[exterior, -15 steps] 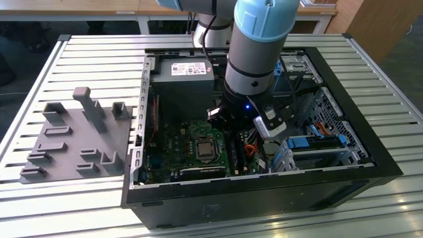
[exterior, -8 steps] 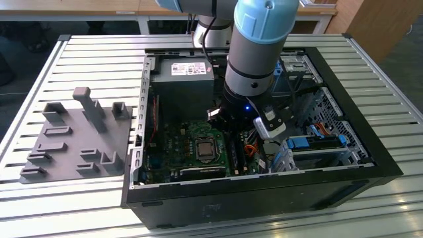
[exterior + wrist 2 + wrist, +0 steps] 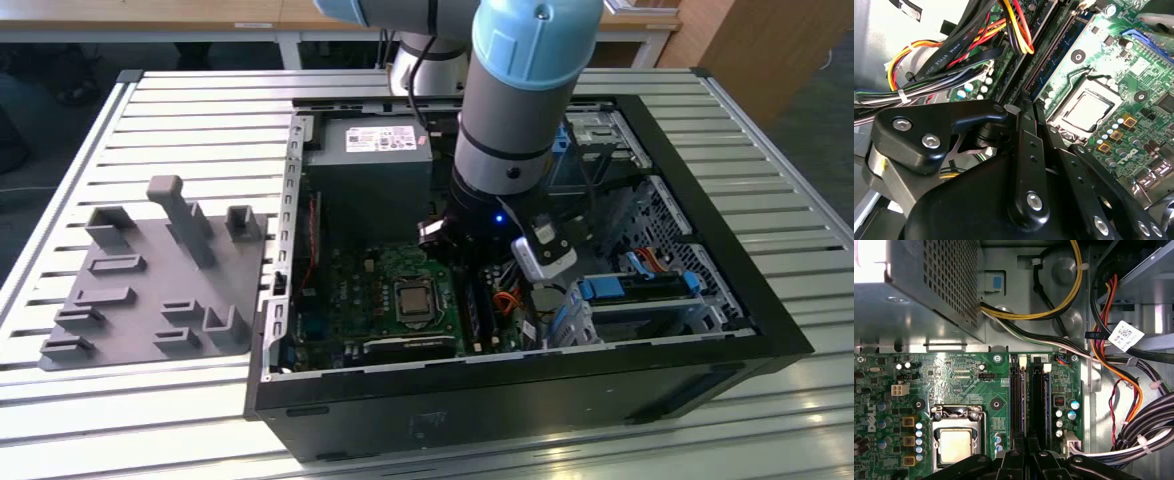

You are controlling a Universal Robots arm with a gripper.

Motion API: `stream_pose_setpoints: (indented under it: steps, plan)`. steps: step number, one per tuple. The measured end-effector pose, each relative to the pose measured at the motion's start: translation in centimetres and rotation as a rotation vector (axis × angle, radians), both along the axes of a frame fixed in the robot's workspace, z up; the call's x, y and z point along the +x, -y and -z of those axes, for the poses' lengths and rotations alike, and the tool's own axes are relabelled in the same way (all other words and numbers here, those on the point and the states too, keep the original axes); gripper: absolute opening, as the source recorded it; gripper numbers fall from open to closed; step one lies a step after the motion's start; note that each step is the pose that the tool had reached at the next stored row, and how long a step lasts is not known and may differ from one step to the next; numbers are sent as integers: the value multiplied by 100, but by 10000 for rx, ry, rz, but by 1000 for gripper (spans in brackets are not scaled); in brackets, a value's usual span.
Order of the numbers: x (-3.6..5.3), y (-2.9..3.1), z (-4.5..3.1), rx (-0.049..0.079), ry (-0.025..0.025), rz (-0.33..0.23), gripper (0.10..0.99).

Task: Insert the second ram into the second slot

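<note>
The setting is a robotics lab or test workshop. A slatted aluminium worktop (image 3: 160, 110) carries an open desktop computer case (image 3: 534, 390) lying on its side, with its motherboard (image 3: 387, 300), power supply (image 3: 374, 150) and cable bundles (image 3: 1134, 405) exposed. A grey moulded fixture tray (image 3: 147, 280) with upright posts and empty holders sits near the worktop edge at the exterior view's left. A blue-and-grey robot arm (image 3: 514, 110) reaches down into the case. Beyond the worktop's far edge stand wooden benches (image 3: 200, 15) and a wooden cabinet (image 3: 761, 50).
</note>
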State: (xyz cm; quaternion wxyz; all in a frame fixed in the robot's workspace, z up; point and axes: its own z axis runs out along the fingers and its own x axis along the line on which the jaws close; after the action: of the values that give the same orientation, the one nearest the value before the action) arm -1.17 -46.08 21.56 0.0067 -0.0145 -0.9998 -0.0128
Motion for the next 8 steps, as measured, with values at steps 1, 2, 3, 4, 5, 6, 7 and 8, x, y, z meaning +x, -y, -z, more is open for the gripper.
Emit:
stream_pose_setpoints:
  steps: [1,2,3,4,5,6,7,8]
  plan:
    - [0,0,7,0,0,1,137]
    - [0,0,15,-1,0,0,137]
    - [0,0,23,-1,0,0,137]
    - [0,0,29,-1,-1,0,137]
    - [0,1,34,-2,-2,0,137]
    - [0,1,34,-4,-3,0,137]
    - [0,1,34,-5,-3,0,137]
    - [0,1,35,-3,-3,0,137]
